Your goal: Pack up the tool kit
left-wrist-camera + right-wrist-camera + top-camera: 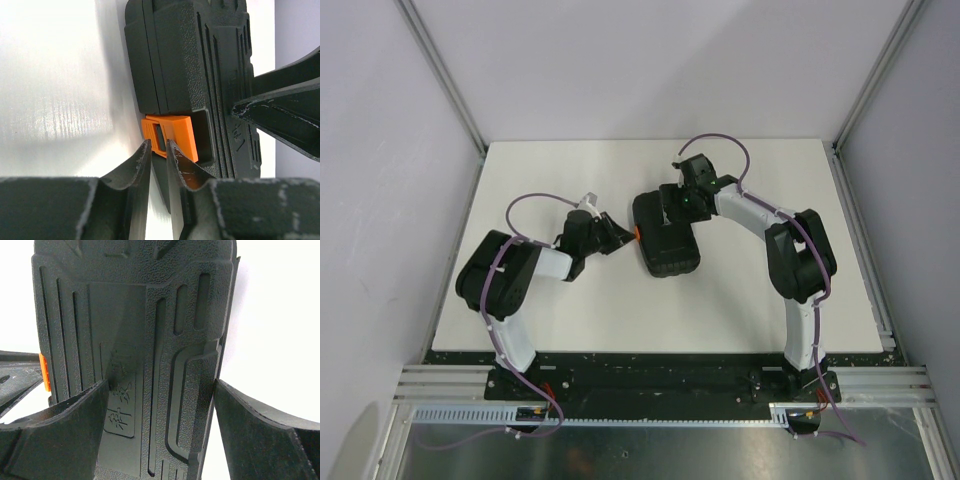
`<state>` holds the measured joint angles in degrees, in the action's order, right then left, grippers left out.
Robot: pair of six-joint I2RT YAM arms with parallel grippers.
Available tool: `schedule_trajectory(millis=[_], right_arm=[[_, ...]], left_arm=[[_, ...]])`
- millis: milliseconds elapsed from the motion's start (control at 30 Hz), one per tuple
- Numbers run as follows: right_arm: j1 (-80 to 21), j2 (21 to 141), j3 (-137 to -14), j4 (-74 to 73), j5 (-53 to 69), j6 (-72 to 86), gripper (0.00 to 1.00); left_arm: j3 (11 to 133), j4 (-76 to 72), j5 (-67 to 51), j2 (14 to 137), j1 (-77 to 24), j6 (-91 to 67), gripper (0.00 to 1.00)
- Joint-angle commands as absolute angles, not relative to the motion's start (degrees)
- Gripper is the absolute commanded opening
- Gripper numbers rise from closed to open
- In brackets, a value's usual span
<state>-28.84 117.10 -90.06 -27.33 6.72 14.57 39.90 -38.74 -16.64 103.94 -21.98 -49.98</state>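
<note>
With the case (670, 255) shut and lying flat mid-table (550, 180), it all comes down to the orange latch (170, 134) on its left edge. The left gripper (617, 237) is nosed right up to it, fingers (137, 170) a sliver apart, tips at the latch's corner. Nipping it or only touching? I can't tell. The right gripper (686, 205) sits over the far half of the lid with its fingers spread wide, holding nothing, one over the ribbed lid and the other just off its edge.

To do this well, I'd have the right arm bear down so the halves meet and the case can't skid right. Then push the latch squarely toward the lid until it seats, with no slipping off that corner.

From overhead the latch is a mere orange speck. The left wrist camera shows it standing out from its recess, not snapped home by the look of it. The right wrist camera adds the lid's moulded ribs and a sliver of orange at its edge.
</note>
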Motion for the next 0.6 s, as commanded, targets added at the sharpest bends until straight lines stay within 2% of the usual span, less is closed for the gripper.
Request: schedule_trajectory(millis=[0,567], right_arm=[[-32.6,125.3,-85.5,-34.4,12.0,15.0,0.84],[-35.3,130.3,-85.4,-37.4,15.4,13.3,0.84]], left_arm=[[45.9,-53.5,-27.8,101.4,-27.8,-53.6,0.24],[52.1,-56.2,-29.9,105.1,-30.5,-54.6,0.17]])
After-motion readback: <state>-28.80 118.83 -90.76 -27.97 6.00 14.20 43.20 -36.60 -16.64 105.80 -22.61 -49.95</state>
